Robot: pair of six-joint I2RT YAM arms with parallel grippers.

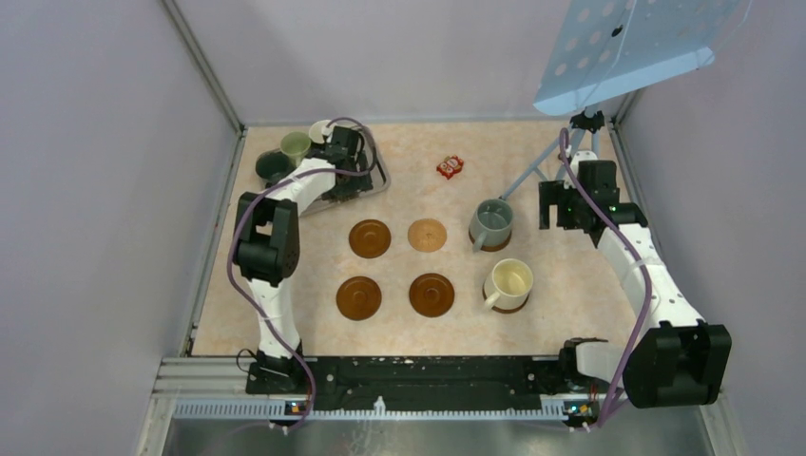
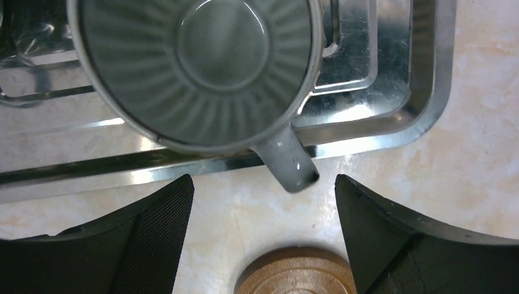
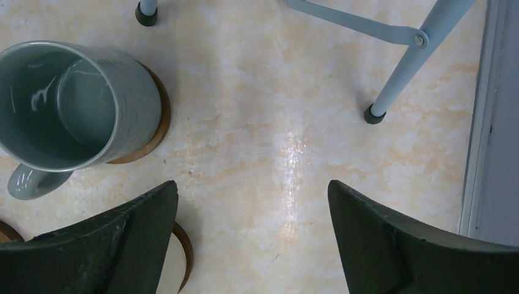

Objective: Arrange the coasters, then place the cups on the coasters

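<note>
A: As the top view shows, the left arm (image 1: 309, 180) reaches the far-left rectangular metal tray (image 1: 380, 182).
B: Left wrist: ribbed grey ceramic mug (image 2: 196, 67) in it, handle toward the wide-open left gripper (image 2: 263, 184). Right wrist: right gripper (image 3: 252, 191) wide, empty.

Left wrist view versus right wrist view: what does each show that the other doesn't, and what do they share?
Left wrist only: the ribbed grey cup in the metal tray, its handle jutting over the rim, and the edge of a bare coaster. Right wrist only: the grey-blue cup on a brown coaster, and the stand legs. Both: the marbled table, plus an open, empty gripper, the left gripper and the right gripper.
</note>
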